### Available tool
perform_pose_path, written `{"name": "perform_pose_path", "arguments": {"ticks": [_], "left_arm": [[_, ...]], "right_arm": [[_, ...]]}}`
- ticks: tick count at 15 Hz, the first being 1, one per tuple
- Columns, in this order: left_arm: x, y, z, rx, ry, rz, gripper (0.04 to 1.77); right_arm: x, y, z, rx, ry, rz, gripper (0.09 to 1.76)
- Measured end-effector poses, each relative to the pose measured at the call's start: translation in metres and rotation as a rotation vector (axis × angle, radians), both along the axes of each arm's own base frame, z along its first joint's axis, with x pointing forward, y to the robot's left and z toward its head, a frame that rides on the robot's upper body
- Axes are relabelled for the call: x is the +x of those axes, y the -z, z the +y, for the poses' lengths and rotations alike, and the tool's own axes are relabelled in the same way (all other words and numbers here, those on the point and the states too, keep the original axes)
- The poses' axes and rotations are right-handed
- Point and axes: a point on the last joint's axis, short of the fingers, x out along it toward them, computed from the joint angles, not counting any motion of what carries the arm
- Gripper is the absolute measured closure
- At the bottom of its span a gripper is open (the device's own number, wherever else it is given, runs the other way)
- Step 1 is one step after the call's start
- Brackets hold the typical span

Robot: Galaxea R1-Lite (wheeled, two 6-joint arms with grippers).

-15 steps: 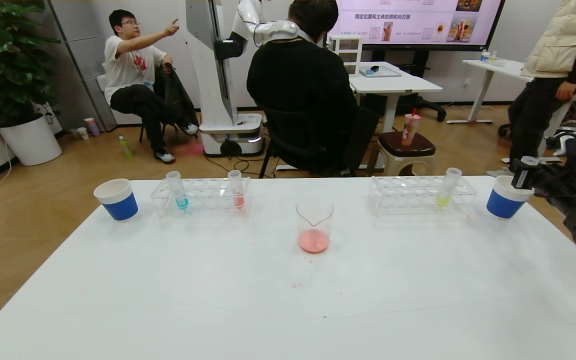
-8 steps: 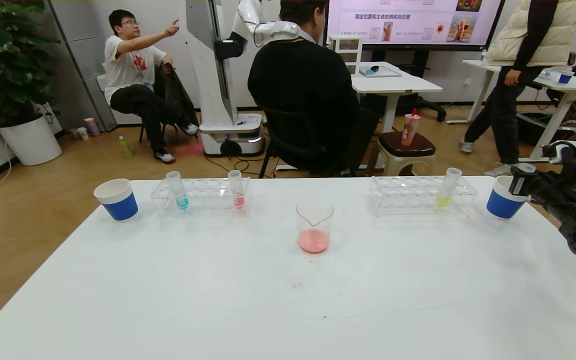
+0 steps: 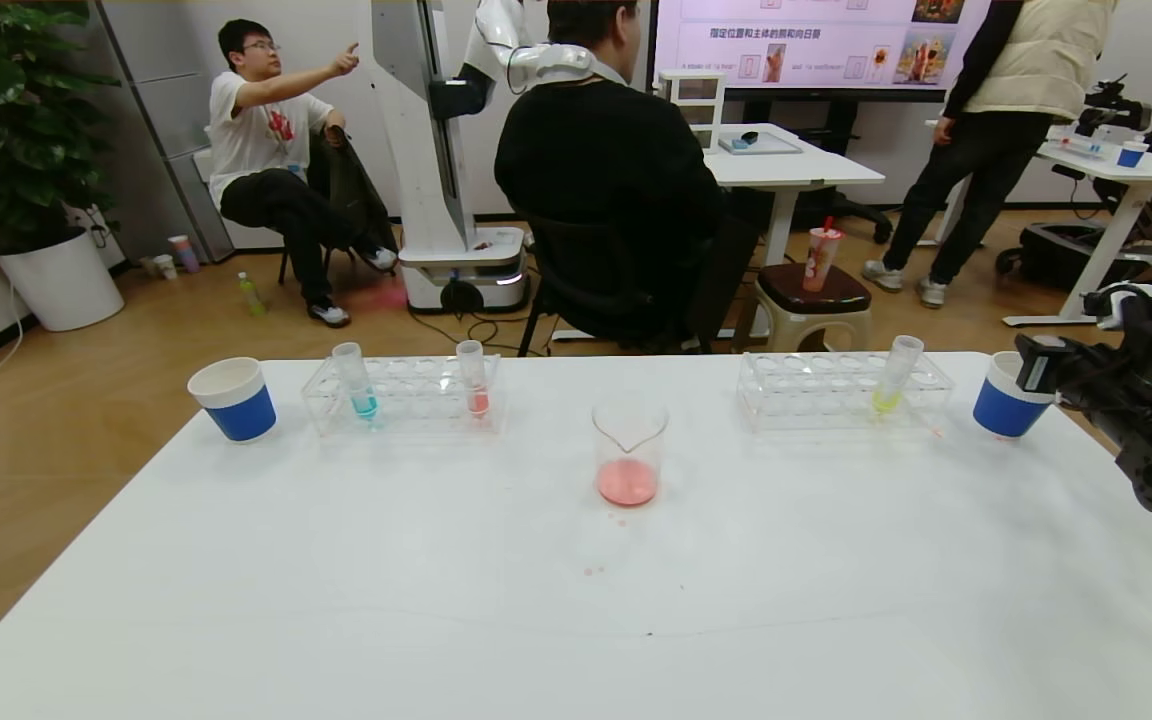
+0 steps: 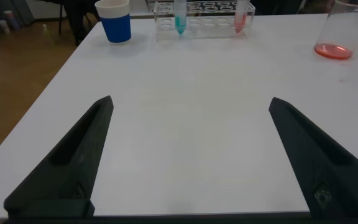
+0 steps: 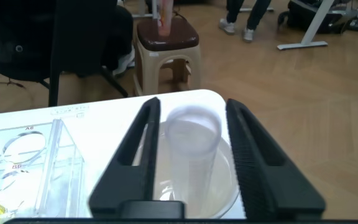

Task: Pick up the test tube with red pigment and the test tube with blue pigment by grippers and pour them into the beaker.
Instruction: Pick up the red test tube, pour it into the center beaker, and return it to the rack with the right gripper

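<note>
The test tube with blue pigment (image 3: 361, 385) and the test tube with red pigment (image 3: 476, 384) stand in the clear left rack (image 3: 406, 405); the left wrist view shows them far off as the blue tube (image 4: 180, 17) and the red tube (image 4: 240, 15). The beaker (image 3: 628, 445) stands mid-table with a little pink liquid in it. My right gripper (image 3: 1036, 368) hovers over the right blue cup (image 3: 1001, 408). Its jaws are slightly open around an empty clear tube (image 5: 191, 146), with a gap beside it, and the tube's bottom is in the cup. My left gripper (image 4: 190, 100) is open and empty over bare table.
A second clear rack (image 3: 836, 398) on the right holds a yellow-green tube (image 3: 893, 378). Another blue cup (image 3: 233, 400) stands at the far left. Pink drops (image 3: 593, 571) lie in front of the beaker. People, chairs and a stool are beyond the table's far edge.
My right gripper has moved a little lower over the right cup, and its jaws have parted from the empty tube. A person in the background has walked left.
</note>
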Motion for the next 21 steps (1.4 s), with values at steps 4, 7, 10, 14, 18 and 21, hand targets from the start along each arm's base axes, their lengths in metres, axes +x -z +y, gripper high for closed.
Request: {"name": "perform_pose_path", "arguments": {"ticks": [4, 7, 10, 14, 18, 21], "left_arm": [[0.0, 0.0, 0.0, 0.0, 0.0, 0.0, 0.06], [0.0, 0.0, 0.0, 0.0, 0.0, 0.0, 0.06], [0.0, 0.0, 0.0, 0.0, 0.0, 0.0, 0.06], [0.0, 0.0, 0.0, 0.0, 0.0, 0.0, 0.06], [0.0, 0.0, 0.0, 0.0, 0.0, 0.0, 0.06], [0.0, 0.0, 0.0, 0.0, 0.0, 0.0, 0.06]], "right_arm": [[0.0, -0.001, 0.001, -0.003, -0.003, -0.008, 0.11], [0.001, -0.002, 0.003, -0.003, -0.011, -0.011, 0.11], [0.002, -0.012, 0.013, -0.005, -0.038, -0.033, 0.11], [0.002, -0.049, 0.062, -0.019, -0.155, -0.111, 0.11], [-0.019, -0.084, 0.129, -0.012, -0.312, -0.148, 0.11], [-0.051, -0.114, 0.157, -0.015, -0.384, -0.201, 0.11]]}}
